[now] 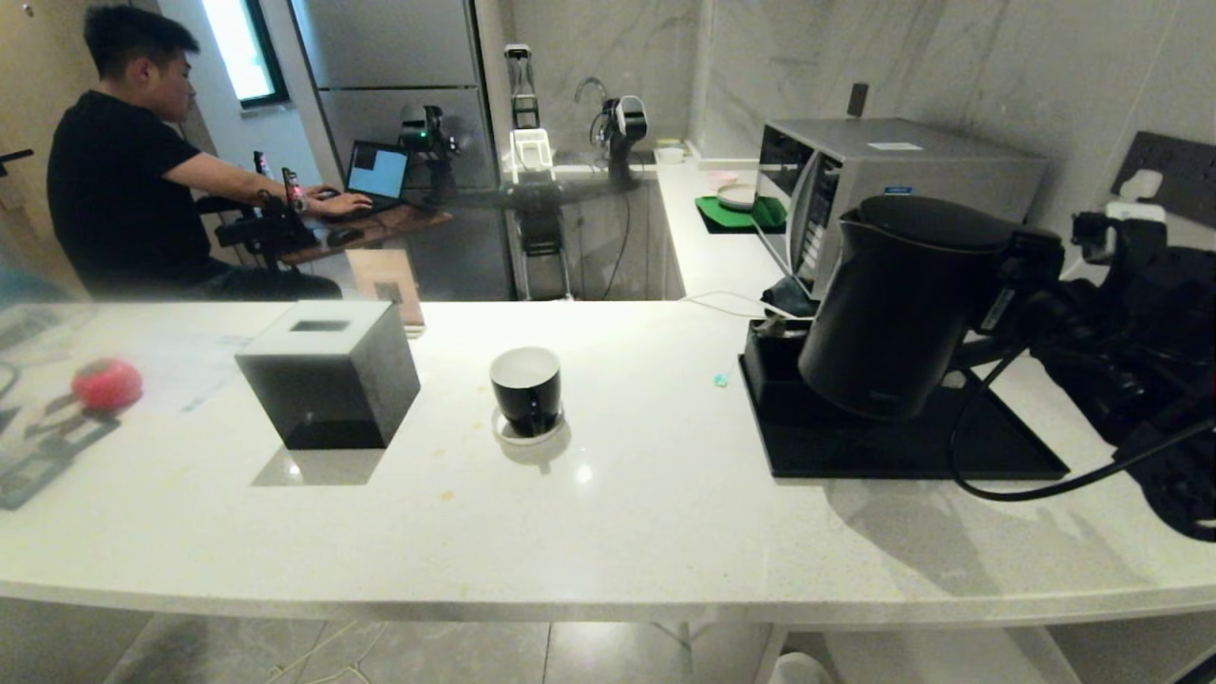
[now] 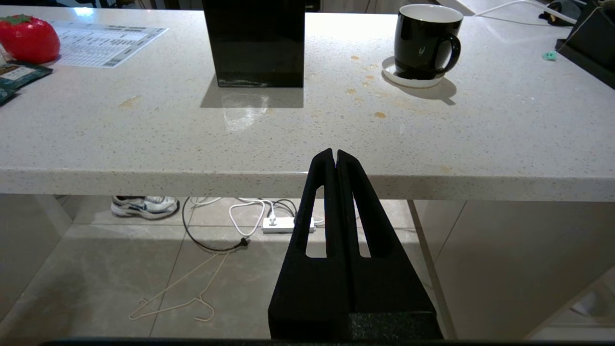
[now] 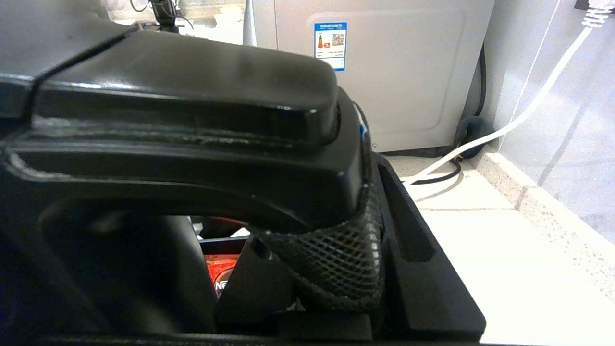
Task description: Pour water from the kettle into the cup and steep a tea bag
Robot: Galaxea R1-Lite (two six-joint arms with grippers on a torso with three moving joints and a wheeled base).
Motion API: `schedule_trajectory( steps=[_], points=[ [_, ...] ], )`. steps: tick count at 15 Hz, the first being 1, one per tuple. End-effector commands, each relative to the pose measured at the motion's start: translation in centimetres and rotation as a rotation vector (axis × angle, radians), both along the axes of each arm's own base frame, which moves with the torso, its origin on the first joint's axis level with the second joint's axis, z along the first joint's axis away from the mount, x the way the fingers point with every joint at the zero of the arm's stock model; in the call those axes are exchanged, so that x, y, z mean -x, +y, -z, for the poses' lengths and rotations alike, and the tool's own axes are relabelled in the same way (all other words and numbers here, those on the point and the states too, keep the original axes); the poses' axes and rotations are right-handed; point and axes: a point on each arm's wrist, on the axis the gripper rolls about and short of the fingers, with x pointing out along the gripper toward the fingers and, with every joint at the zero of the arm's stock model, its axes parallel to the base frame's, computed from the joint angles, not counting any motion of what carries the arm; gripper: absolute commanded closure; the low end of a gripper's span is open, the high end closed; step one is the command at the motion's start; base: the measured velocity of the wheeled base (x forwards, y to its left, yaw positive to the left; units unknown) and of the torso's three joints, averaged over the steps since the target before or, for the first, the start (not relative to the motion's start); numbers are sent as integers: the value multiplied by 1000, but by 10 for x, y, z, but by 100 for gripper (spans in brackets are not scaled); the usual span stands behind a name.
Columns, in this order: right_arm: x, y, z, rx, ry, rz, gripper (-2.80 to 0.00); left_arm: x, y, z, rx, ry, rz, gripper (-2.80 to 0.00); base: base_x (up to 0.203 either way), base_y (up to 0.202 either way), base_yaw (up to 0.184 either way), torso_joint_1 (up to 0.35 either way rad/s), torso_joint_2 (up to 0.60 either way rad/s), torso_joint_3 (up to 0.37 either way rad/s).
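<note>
Nearest us, at the lower middle of the left wrist view, our left hand hangs closed and empty before the table edge. At mid-frame of the head view the cup stands upright. At the right, our right hand grips the kettle by its handle, tilted above the tray. Swinging too fast could slosh water, or the handle could slip.
</note>
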Motion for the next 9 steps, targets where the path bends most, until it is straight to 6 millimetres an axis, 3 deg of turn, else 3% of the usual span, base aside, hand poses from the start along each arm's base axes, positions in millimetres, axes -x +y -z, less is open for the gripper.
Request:
schedule_trajectory(
  steps=[1,9],
  points=[
    [1,0,0,-1,-4,1,0,0,0,0,1,0,0,0,0,0,0,0,0,0],
    [1,0,0,-1,-4,1,0,0,0,0,1,0,0,0,0,0,0,0,0,0]
  ],
)
